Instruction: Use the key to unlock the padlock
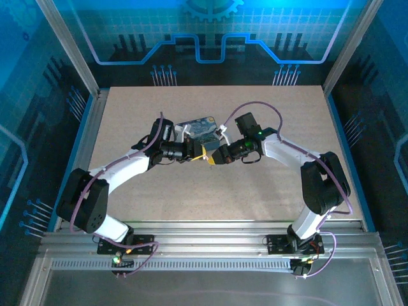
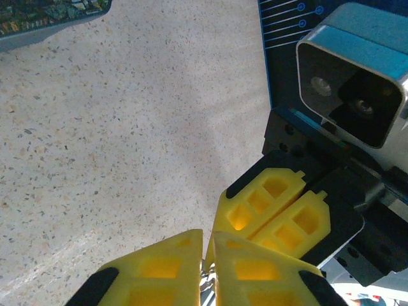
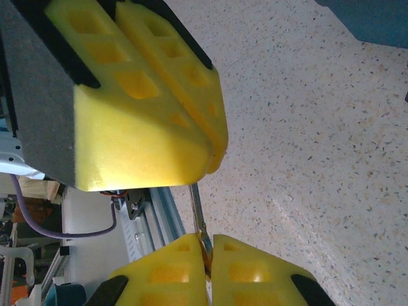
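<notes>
Two end effectors meet tip to tip above the middle of the counter (image 1: 268,204). My right end effector (image 3: 205,239) is pressed together on a thin metal blade that I take for the key (image 3: 196,207), with a small orange-brass bit sitting right at the pinch. My left end effector (image 2: 207,236) is also pressed together. The blade's far end runs up to its yellow fingers (image 3: 146,108), but I cannot tell whether they actually grip it.

As for progress, I judge the task to be early. The key is off the counter and held between my two arms, but nothing suggests it has entered a lock. Where the padlock lies I cannot tell, so finding it, seating the key and turning it all appear to be left.

Beneath me the counter is a pale, speckled board, bare under the tips. Just beyond my left arm lies a box with a swirling blue painted pattern (image 1: 199,126). Blue-lit panels (image 1: 204,25) with printed circuit lines enclose the cell, and aluminium rails (image 1: 210,239) run along the near edge.
</notes>
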Tool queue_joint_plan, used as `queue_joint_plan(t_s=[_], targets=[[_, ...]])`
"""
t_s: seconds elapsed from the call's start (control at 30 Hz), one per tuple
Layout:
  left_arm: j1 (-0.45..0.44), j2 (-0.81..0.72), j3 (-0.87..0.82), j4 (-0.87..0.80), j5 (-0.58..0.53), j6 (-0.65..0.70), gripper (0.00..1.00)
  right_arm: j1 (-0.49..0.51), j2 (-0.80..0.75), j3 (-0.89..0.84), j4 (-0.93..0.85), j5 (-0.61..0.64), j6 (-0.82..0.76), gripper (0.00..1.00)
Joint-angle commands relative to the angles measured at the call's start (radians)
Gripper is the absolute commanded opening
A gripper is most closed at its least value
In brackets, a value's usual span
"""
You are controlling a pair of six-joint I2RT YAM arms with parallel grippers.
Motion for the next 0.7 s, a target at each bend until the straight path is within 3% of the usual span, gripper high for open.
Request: queue_joint_plan(t_s=[0.0, 0.2, 0.4, 0.67], targets=[[-0.004, 0.001, -0.01, 0.024, 0.041, -0.008, 0.1, 0.013, 0.002, 0.011, 0.017, -0.021, 0.01, 0.08], [-0.003, -0.001, -0.011, 0.015, 0.037, -0.001, 0.0, 0.012, 0.002, 0.011, 0.017, -0.019, 0.011, 0.12], [-0.003, 0.002, -0.009, 0.009, 0.032, 0.003, 0.0, -0.002, -0.003, 0.006, -0.001, -0.007, -0.002, 0.2], [-0.001, 0.019, -0.008, 0.027, 0.026, -0.013, 0.0, -0.008, -0.008, -0.007, 0.015, -0.025, -0.002, 0.1]])
